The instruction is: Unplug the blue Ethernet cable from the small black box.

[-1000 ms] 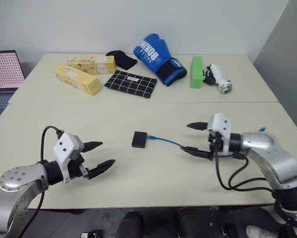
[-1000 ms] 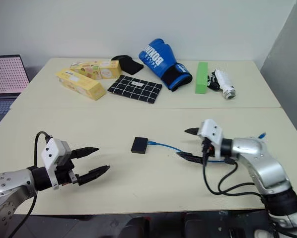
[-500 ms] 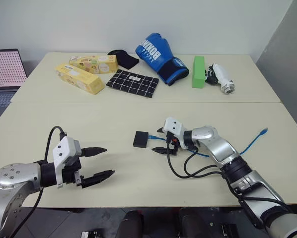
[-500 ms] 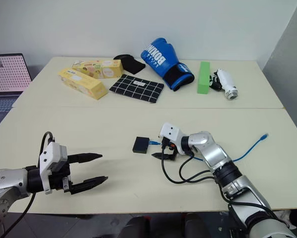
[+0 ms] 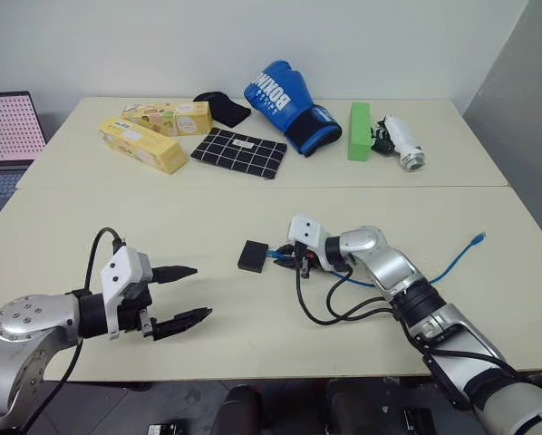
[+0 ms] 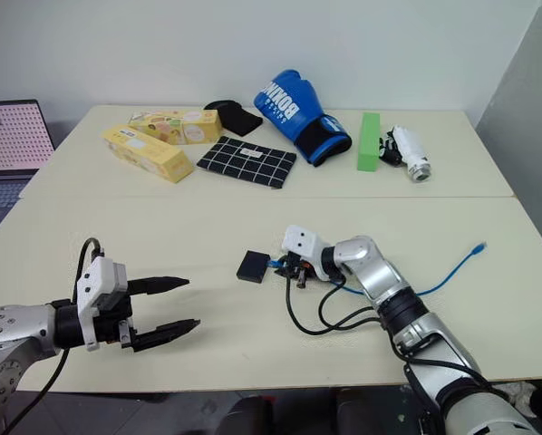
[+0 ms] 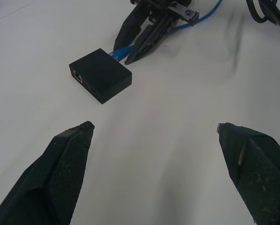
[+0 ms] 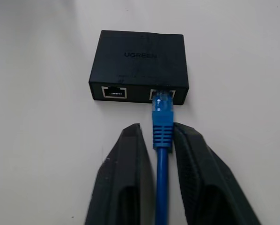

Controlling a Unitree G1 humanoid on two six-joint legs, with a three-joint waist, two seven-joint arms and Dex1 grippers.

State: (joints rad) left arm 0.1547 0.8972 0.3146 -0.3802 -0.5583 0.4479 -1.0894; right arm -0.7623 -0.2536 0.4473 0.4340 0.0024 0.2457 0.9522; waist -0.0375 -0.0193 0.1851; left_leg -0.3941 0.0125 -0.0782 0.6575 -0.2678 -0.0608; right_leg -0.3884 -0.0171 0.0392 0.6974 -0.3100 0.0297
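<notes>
Table (image 5: 253,204): one box (image 5: 251,256) (black), one cable (image 8: 161,140).

It looked like a robot test room or lab, not a home. Two pale tables (image 5: 253,204) stood pushed together against a bare white wall (image 5: 162,45), their seam running across. Behind the seam lay a loose mix of trial props: yellow boxes (image 5: 142,145), a gridded black cloth (image 5: 239,152), a blue boxing glove (image 5: 285,102), a green block (image 5: 358,131). Left of the tables, a laptop (image 5: 8,136) stood open with its screen lit.
</notes>
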